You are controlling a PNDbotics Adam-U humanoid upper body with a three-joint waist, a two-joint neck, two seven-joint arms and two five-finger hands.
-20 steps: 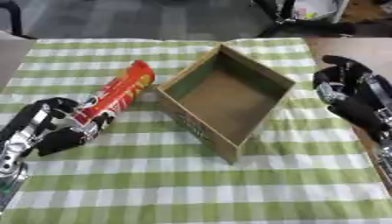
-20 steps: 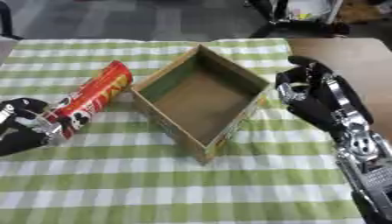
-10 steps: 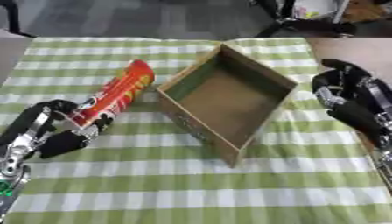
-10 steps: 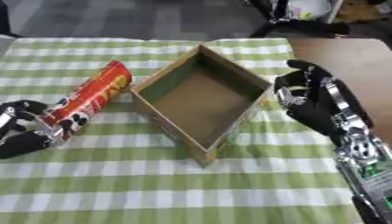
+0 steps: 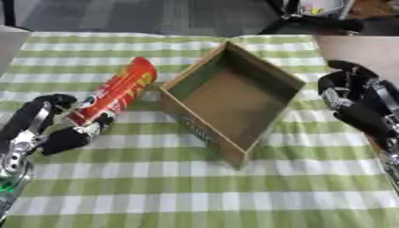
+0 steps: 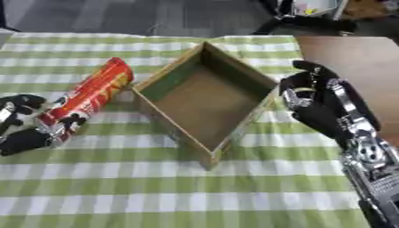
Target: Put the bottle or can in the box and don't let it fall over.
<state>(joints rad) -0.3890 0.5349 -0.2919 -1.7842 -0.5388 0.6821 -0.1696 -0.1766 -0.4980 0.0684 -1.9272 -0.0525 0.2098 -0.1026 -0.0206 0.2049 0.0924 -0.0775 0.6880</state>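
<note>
A tall red can (image 5: 117, 92) lies on its side on the green checked cloth, left of the open cardboard box (image 5: 234, 100). My left hand (image 5: 56, 129) is at the can's near end, thumb and fingers curled round its base. The can's top end points toward the far side, close to the box's left corner. My right hand (image 6: 315, 102) hovers beside the box's right wall with fingers loosely curled, holding nothing. The box is empty, turned at an angle to the table.
The green and white checked cloth (image 5: 195, 187) covers the table. A bare brown tabletop (image 6: 351, 58) shows at the right edge. Dark chair legs and equipment (image 5: 311, 13) stand beyond the far edge.
My left hand has moved slightly lower at the can's near end and the can has shifted slightly. The right hand has stayed beside the box.
</note>
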